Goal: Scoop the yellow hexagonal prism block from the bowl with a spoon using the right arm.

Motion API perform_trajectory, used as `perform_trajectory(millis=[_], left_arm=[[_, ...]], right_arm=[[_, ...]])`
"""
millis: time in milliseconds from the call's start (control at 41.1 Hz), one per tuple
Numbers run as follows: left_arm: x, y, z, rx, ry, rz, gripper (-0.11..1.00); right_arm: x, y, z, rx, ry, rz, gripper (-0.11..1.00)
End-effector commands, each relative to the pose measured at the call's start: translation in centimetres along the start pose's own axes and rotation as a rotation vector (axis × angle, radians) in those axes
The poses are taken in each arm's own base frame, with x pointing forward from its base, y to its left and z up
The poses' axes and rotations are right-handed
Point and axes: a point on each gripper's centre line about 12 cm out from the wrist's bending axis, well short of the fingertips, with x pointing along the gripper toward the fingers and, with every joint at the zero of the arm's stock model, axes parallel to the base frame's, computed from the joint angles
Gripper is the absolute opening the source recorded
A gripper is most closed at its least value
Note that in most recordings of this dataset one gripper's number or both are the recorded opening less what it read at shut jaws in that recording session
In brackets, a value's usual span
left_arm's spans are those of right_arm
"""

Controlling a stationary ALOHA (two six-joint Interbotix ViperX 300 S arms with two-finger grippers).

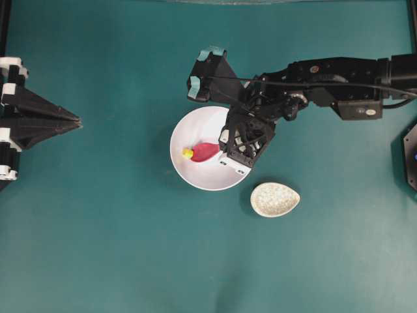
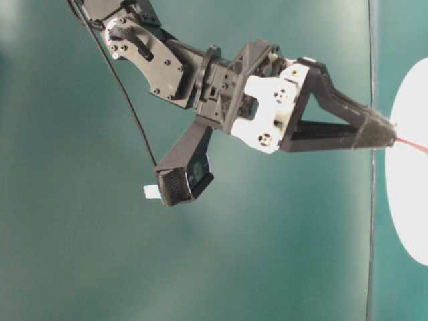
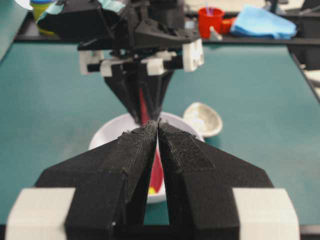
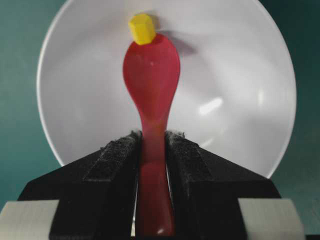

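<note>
**Right jaws clamping the spoon, block at the spoon's tip inside the bowl**

Overhead view: The right arm is reaching in from the right edge over the teal bench. Its gripper is hanging over the right part of the white bowl. The red spoon is lying inside the bowl with its head pointing left. The yellow block is touching the tip of the head. A speckled beige dish is sitting just beside the bowl, to its lower right. The left gripper is resting at the left edge, well apart from the bowl, jaws together.

Table-level view: The right gripper is pointing at the bowl, jaws nearly together on the thin red handle.

Left wrist view: The left gripper is showing its jaws meeting at the tips. The bowl is lying beyond them.

Right wrist view: The fingers are clamping the spoon's handle from both sides. The block is sitting in the bowl against the far tip of the spoon's head.
</note>
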Motion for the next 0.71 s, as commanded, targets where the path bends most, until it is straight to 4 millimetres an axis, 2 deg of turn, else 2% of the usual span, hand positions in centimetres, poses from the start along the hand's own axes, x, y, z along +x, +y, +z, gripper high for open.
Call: perform_trajectory(millis=[0,389,681], left_arm=[[0.2,0.0,1.3,0.003,-0.034,0.0,0.11],[0.2,0.0,1.3,0.003,-0.034,0.0,0.11],[0.2,0.0,1.2,0.003,-0.032,0.0,0.11]], right_arm=[[-0.9,0.6,1.0,-0.01,-0.057,0.017,0.24],[-1.1,0.5,1.1,-0.017,-0.122,0.019,0.24],[-1.5,-0.1,0.0,-0.009,-0.196,0.019,0.24]])
